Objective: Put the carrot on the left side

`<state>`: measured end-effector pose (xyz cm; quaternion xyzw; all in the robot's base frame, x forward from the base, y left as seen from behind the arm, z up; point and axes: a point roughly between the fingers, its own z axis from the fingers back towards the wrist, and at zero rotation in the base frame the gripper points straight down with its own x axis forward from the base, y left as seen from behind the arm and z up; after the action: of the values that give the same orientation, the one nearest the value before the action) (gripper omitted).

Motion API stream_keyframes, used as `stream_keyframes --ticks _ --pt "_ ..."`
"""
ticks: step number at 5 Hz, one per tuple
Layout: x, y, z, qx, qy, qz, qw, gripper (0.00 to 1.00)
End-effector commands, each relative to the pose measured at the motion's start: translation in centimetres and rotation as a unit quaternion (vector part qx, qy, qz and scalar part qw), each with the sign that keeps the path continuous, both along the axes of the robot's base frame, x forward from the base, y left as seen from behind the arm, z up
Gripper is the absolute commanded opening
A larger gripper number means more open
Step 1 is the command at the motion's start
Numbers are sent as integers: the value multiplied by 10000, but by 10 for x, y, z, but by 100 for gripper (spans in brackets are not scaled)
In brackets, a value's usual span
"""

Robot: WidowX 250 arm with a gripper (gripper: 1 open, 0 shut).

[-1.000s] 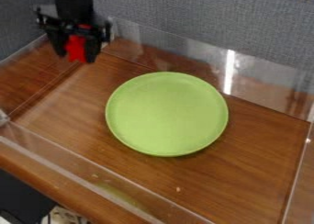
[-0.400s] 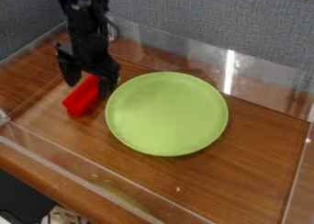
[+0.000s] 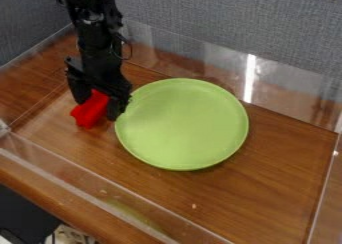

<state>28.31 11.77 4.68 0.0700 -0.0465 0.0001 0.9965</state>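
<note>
Since a second ago your arm has come down from the back left corner, where it carried the carrot (image 3: 90, 110) up in the air, and the carrot now lies on the table (image 3: 281, 158) with the fingers (image 3: 99, 96) lowered around its upper end. Compared with the frame just before this one, the fingers sit lower and the carrot looks about where it was. You can see the two dark fingers standing spread wide, one on each side of the red bar, so they are parted and not clamping it; whether either finger touches the carrot you cannot tell from this view. The carrot rests on the wood just beside the left rim of the green plate (image 3: 187, 128), outside the plate, lying at a slant with its near end pointing toward the front left. The plate itself holds nothing on its surface and sits near the middle of the table. A clear wall (image 3: 241, 73) rings the table on all sides, and the carrot and plate both lie inside it.
</note>
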Motion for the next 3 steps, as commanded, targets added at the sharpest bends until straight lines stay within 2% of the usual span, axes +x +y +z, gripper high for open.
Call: stream_keyframes --ticks 1,2,3 --pt "1 6 11 55 -57 57 10000 0" --pt "2 0 7 58 -39 253 9997 0" --pt "5 -7 23 130 -143 510 9985 0"
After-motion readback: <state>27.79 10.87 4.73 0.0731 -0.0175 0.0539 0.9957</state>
